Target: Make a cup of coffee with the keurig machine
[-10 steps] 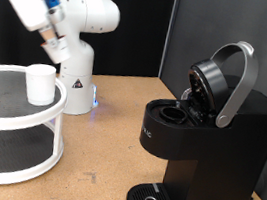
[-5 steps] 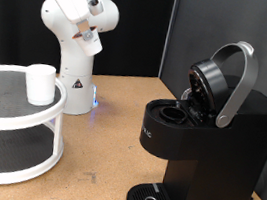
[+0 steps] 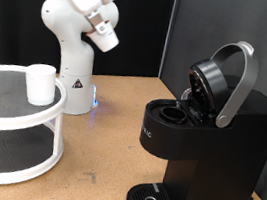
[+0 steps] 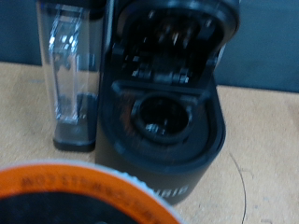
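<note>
- Two views split the scene between them: only the exterior view shows the cup (image 3: 40, 83), and only the wrist view looks straight into the keurig machine's (image 3: 208, 142) open pod chamber (image 4: 164, 116).
- In the exterior view the gripper (image 3: 106, 39) hangs high at the top left, well apart from both cup and machine; whether its fingers are spread or closed I cannot tell.
- The wrist view has a blurred round object with an orange rim (image 4: 84, 194) filling its lower edge, close to the camera; what it is, and whether the fingers grip it, is unclear.
- The cup is small, plain white, slightly tapered, with no handle. It stands upright on the top tier of a white two-tier round shelf (image 3: 9, 122) at the exterior view's left.
- The machine is black and boxy, standing on the wooden table (image 3: 109, 127) at the exterior view's right, its silver-grey handle (image 3: 239, 85) raised and the lid tilted open.
- A circular drip tray (image 3: 151, 198) sits at its foot.
- The wrist view also shows a clear water tank (image 4: 70, 75) beside the chamber.
</note>
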Tool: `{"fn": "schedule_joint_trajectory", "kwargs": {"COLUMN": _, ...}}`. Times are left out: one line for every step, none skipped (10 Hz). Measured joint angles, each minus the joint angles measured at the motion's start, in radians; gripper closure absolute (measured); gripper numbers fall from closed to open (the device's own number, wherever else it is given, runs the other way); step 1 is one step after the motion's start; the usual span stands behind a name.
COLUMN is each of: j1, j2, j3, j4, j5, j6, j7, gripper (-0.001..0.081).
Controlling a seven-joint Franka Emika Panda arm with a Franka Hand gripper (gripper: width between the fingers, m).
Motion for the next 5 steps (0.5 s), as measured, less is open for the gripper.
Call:
{"fn": "schedule_joint_trajectory", "kwargs": {"j1": 0.018, "j2": 0.017, "j3": 0.003, "j4": 0.019, "j5": 0.022, "j6": -0.001, "j7": 0.001, "gripper": 0.0378}}
{"fn": "schedule_joint_trajectory", "kwargs": {"j1": 0.037, "j2": 0.039, "j3": 0.008, "j4": 0.043, "j5": 0.035, "j6": -0.01, "j7": 0.005, "gripper": 0.0378}}
{"fn": "schedule_joint_trajectory", "kwargs": {"j1": 0.053, "j2": 0.063, "j3": 0.015, "j4": 0.069, "j5": 0.043, "j6": -0.023, "j7": 0.007, "gripper": 0.0378}}
{"fn": "schedule_joint_trajectory", "kwargs": {"j1": 0.069, "j2": 0.086, "j3": 0.022, "j4": 0.093, "j5": 0.056, "j6": -0.027, "j7": 0.007, "gripper": 0.0378}}
{"fn": "schedule_joint_trajectory", "kwargs": {"j1": 0.083, "j2": 0.105, "j3": 0.03, "j4": 0.112, "j5": 0.068, "j6": -0.028, "j7": 0.007, "gripper": 0.0378}}
